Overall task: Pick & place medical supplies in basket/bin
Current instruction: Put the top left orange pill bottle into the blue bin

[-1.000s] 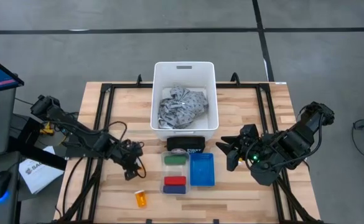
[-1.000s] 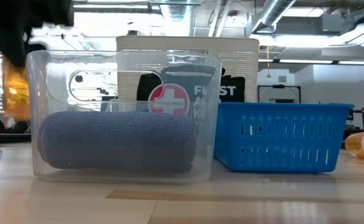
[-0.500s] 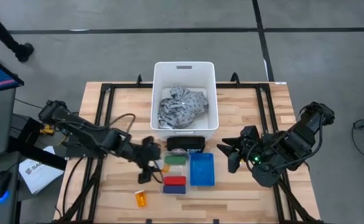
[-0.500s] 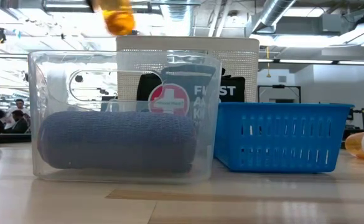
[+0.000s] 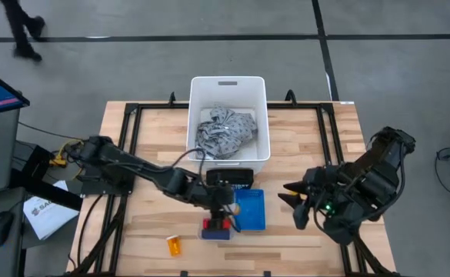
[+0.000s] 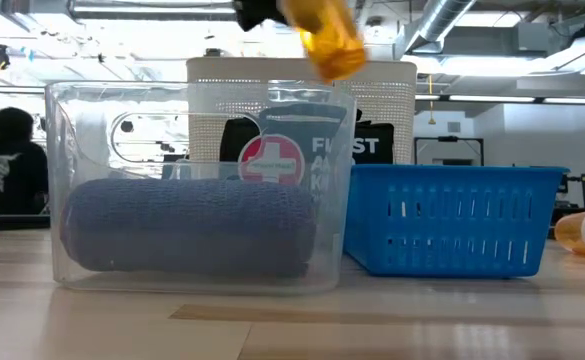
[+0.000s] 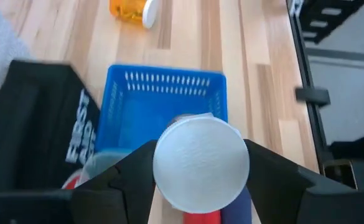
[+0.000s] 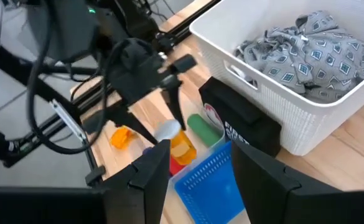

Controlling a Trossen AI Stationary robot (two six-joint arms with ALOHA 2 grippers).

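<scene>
Orange pill bottle (image 6: 330,38) with a white cap, pinched between the fingers of the left gripper (image 5: 218,201), hangs above the small containers in front of the white tub (image 5: 229,86).

From above, the left arm reaches across the table to a spot over the clear box (image 5: 217,217) and just beside the blue basket (image 5: 250,210). A grey patterned cloth (image 5: 223,131) lies inside the tub, a black first-aid pouch (image 5: 230,178) sits against its near wall, and a second orange bottle (image 5: 175,245) lies on the wood nearer the table's front edge. The right gripper (image 5: 292,204) waits to the right of the blue basket, fingers spread and holding nothing.

At table height, the held bottle is tilted, above the clear box, which has a blue-grey roll (image 6: 187,224) in it.

Through the left wrist camera, the bottle's white cap (image 7: 201,163) fills the gap between the two dark fingers (image 7: 127,171), with the blue basket beyond.

Through the right wrist camera, the left gripper (image 8: 169,127) holds the bottle beside a green cylinder (image 8: 203,129) and the blue basket.
</scene>
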